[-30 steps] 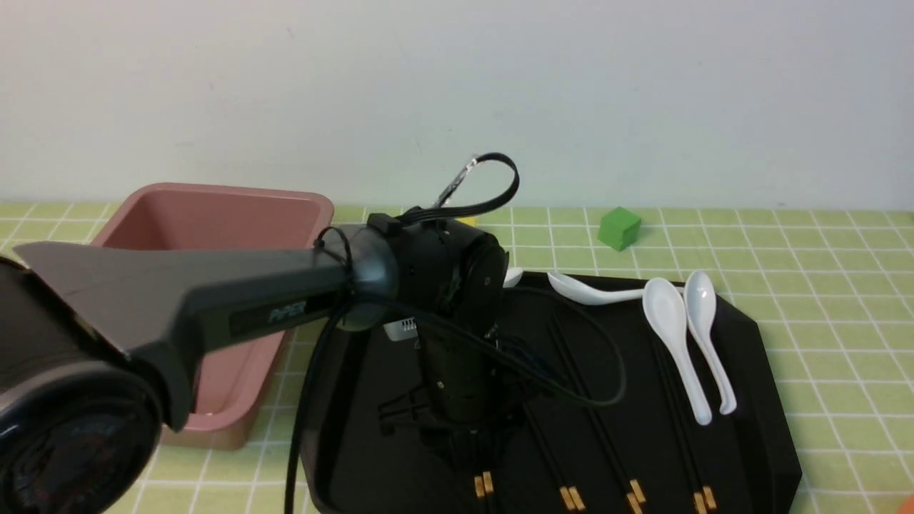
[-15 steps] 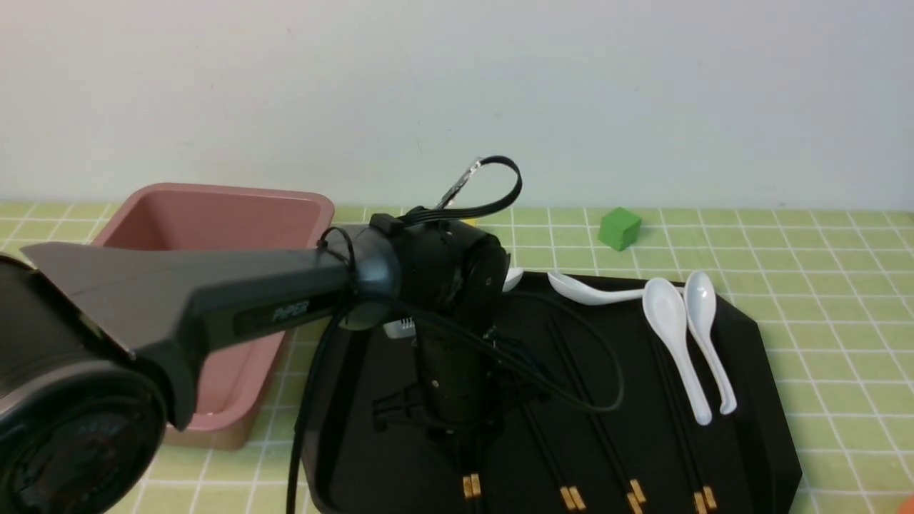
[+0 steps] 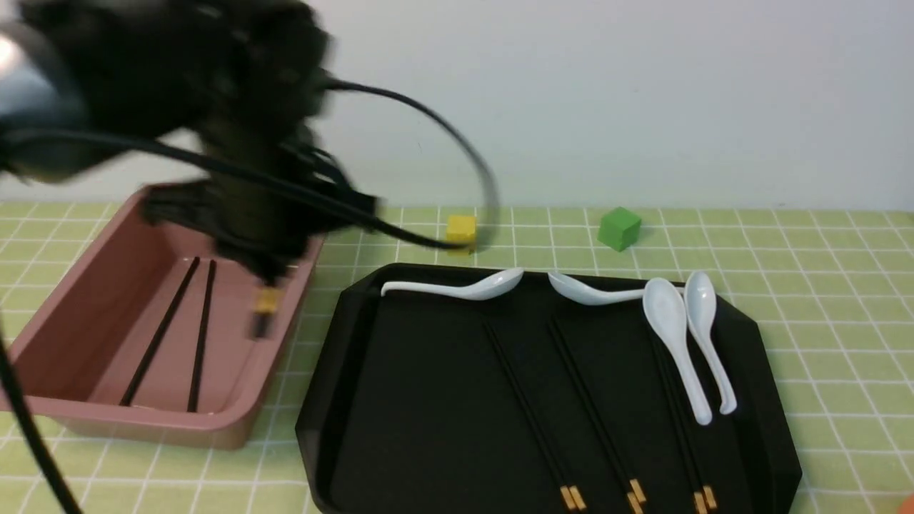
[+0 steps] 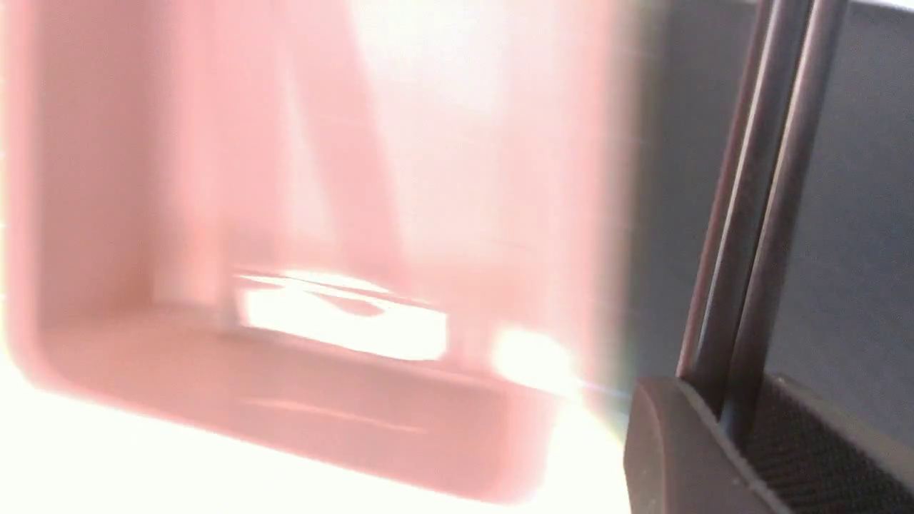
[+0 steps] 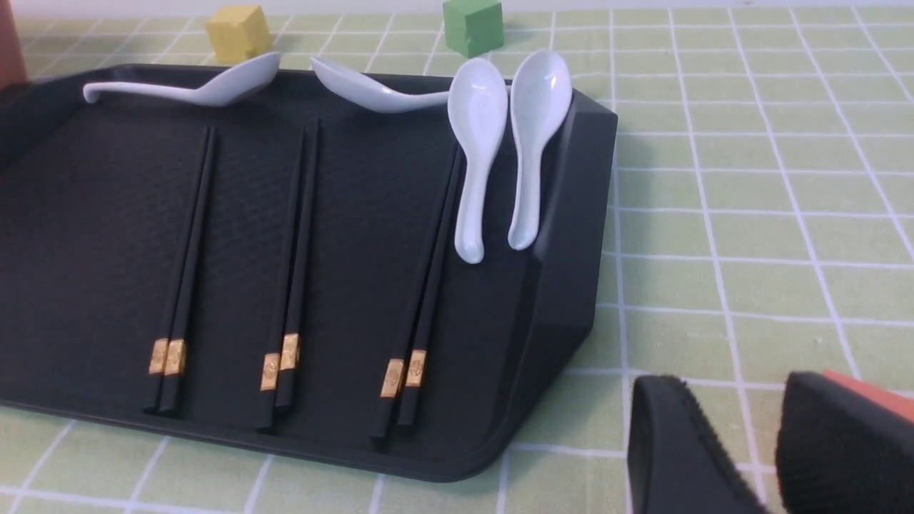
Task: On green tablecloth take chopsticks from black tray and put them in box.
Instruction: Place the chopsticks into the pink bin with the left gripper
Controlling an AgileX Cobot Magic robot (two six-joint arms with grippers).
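The left pincer [image 3: 260, 268], badly blurred in the front view, hung over the far right part of the box [image 3: 71, 314], and its wrist view showed it clamped together on a pair of chopsticks [image 4: 764, 214] that ran out side by side from between the ridged pads [image 4: 807, 442]. In the front view the gold-banded end of that pair [image 3: 265, 303] pointed down just inside the box's right wall, above the floor. Two loose chopsticks [image 3: 203, 335] lay on the box floor, nearly parallel, running near to far. The box stood on the tablecloth [image 3: 821, 300] at the left, just beside the tray [image 3: 428, 400]. On the tray lay three pairs [image 3: 593, 414] of chopsticks, gold bands at the near edge, well apart from one another. Four white spoons [image 3: 675, 335] lay along the tray's far and right sides. A yellow cube [image 3: 461, 230] and a green cube [image 3: 618, 228] sat on the cloth beyond the tray. The right pincer [image 5: 742, 428] hovered low over the cloth off the tray's near right corner, its fingers a little apart and holding nothing.
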